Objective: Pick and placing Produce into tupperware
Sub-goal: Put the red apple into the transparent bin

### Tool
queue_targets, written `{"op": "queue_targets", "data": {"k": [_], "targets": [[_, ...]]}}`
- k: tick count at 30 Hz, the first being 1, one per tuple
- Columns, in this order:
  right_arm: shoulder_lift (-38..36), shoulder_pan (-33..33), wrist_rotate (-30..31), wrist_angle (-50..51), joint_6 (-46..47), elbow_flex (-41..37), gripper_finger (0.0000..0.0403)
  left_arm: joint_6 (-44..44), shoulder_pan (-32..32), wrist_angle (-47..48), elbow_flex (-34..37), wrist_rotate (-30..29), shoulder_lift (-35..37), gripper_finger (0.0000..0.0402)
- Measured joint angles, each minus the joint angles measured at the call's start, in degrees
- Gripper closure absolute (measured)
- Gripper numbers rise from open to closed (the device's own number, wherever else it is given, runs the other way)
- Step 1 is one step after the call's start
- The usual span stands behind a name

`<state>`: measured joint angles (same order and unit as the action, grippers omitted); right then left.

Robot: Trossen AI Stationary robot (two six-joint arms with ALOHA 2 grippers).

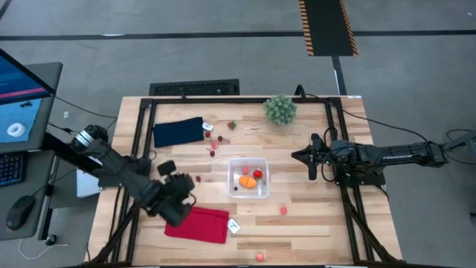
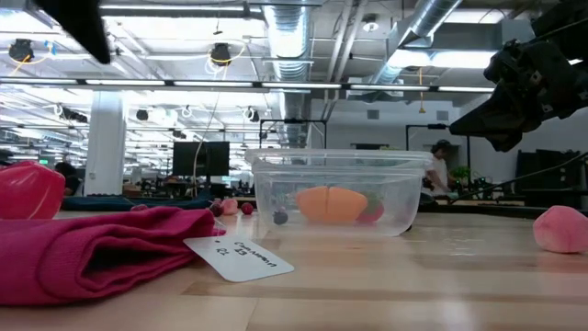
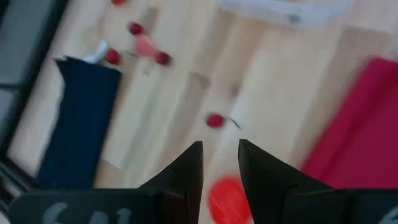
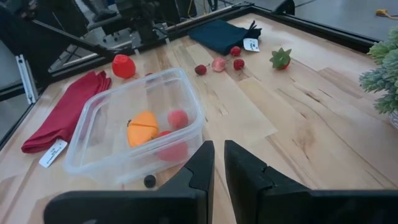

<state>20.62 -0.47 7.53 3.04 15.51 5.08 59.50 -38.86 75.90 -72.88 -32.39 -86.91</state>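
The clear tupperware [image 1: 231, 179] stands mid-table and holds an orange piece [image 4: 142, 128], red pieces [image 4: 178, 118] and a small dark ball [image 2: 280, 218]. Loose produce [image 1: 214, 145] lies near the navy cloth, with a strawberry [image 4: 280, 58] farther off and pink pieces [image 1: 283, 211] toward the near edge. My left gripper [image 3: 221, 155] is open and raised above a larger red piece [image 3: 227, 199] that rests on the table beside the red cloth. My right gripper [image 4: 219, 152] is shut and hovers right of the tupperware [image 4: 93, 146], pointing toward it.
A folded red cloth with a white tag [image 1: 197, 223] lies left of the tupperware near the near edge. A navy cloth [image 1: 178, 132] lies toward the far left. A green spiky plant ball [image 1: 280, 109] sits at the far edge. Bare wood shows right of the tupperware [image 1: 305, 201].
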Motion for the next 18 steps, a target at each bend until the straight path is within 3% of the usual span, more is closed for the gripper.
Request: {"op": "queue_targets", "data": {"k": [11,18], "targets": [[0.0,0.0,0.0,0.0,0.0,0.0,0.0343,17.3,-15.1,5.6,0.0,-1.8,-0.4,0.0327],[0.0,0.0,0.0,0.0,0.0,0.0,0.0343,31.2,-14.1,13.6,5.1,-6.4,0.2,0.0370]]}}
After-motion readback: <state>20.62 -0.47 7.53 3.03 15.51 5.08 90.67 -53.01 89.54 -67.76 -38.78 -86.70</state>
